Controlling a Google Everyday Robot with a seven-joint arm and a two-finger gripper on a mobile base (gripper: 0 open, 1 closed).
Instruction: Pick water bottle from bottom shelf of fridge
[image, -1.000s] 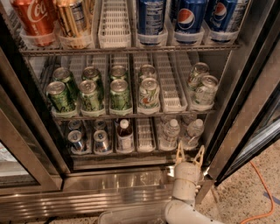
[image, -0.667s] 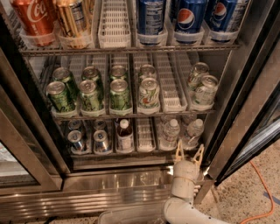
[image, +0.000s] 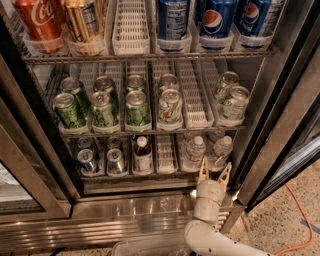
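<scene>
The fridge (image: 280, 100) stands open, with steel walls and wire shelves. On the bottom shelf (image: 165, 160) two small clear water bottles with white caps stand at the right: one (image: 195, 150) and a second (image: 221, 149) beside it. My gripper (image: 214, 171) is at the front edge of that shelf, just below and between the two bottles. Its two tan fingers (image: 203, 170) point up and stand apart, with nothing between them. The white arm (image: 207, 227) rises from the bottom of the view.
On the bottom shelf, silver cans (image: 101, 159) sit at the left and a dark-liquid bottle (image: 142, 154) in the middle. Green cans (image: 102, 105) fill the rack above. Cola cans (image: 215, 20) line the top rack. The ribbed steel base panel (image: 115, 220) lies below. An orange cable (image: 300, 220) runs on the floor at right.
</scene>
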